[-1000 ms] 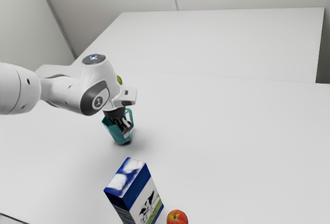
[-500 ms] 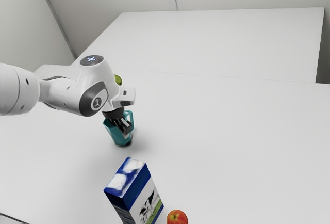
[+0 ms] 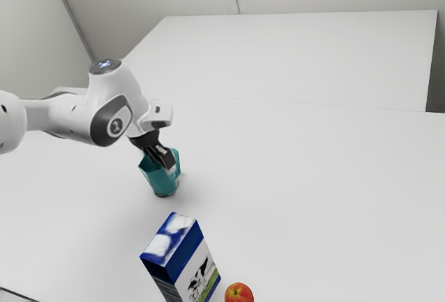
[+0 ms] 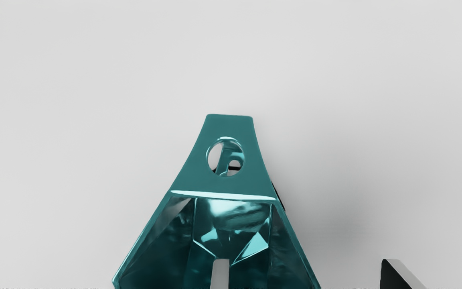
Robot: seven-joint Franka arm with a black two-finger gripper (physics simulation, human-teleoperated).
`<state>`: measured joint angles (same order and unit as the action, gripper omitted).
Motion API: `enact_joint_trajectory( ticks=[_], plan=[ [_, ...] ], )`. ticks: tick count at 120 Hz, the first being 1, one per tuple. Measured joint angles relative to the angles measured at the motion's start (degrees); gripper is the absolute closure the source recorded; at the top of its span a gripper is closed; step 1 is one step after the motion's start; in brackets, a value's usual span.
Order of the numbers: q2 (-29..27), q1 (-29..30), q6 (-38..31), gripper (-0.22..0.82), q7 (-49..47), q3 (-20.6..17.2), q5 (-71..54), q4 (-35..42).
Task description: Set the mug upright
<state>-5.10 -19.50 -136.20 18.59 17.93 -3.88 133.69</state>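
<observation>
The teal mug [image 3: 161, 179] stands on its base on the white table in the exterior view, its mouth facing up. My gripper [image 3: 167, 162] is at the mug's rim, tilted down over it. In the wrist view the mug [image 4: 231, 184] shows its handle with a round hole and its open mouth. There the gripper [image 4: 305, 273] is open, its fingers wide apart: one overlaps the mug's mouth, the other is outside the wall with a gap. How deep the first finger reaches is unclear. Part of the mug's rim is hidden by the fingers in the exterior view.
A blue and white milk carton [image 3: 182, 257] stands nearer the exterior view's bottom edge, with a red apple [image 3: 238, 293] beside it. The white table [image 3: 313, 177] stretches toward the exterior view's right.
My hand has risen and drawn back toward the exterior view's left, turning slightly. The mug has shifted down very slightly and stays standing. A green fruit behind the hand is now hidden.
</observation>
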Motion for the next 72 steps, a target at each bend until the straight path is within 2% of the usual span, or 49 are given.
enact_joint_trajectory(
  ticks=[17, 32, 62, 72],
  plan=[
    [-4.8, -0.2, 2.1, 0.21, 0.0, 0.0, 0.0, -1.0],
    [-4.9, -0.1, 7.1, 0.16, -0.1, -0.5, 0.3, -8.9],
    [8.4, 1.9, 27.2, 0.05, -1.2, -1.8, 3.5, -37.4],
    [11.4, 1.9, 33.5, 0.03, -1.6, -1.7, 4.6, -42.8]
  ],
)
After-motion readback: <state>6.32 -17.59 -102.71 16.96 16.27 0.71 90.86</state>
